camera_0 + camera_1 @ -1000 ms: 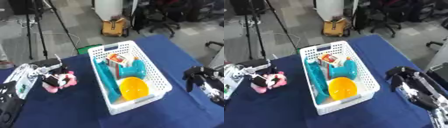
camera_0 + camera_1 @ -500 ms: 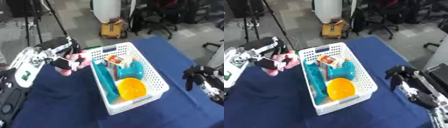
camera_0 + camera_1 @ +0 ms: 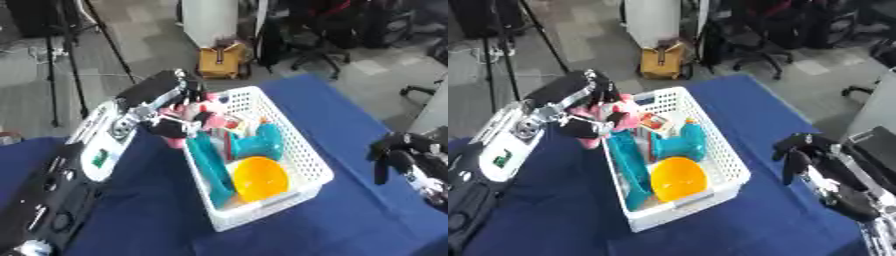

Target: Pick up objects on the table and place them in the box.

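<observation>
Place: an office or lab floor that is serving as a robot test area.
Landmark: a table under a dark blue cloth (image 3: 297,220) is filling the near part of the view.
Beyond the table's far edge: black office chairs (image 3: 328,37) on castors are standing in a cluster on grey carpet.
Left of the table, further back: a black tripod (image 3: 74,55) is standing, with cables trailing across the floor.
Just past the table's far corner: a yellow bag (image 3: 220,60) is sitting at the foot of a white column (image 3: 210,22).
</observation>
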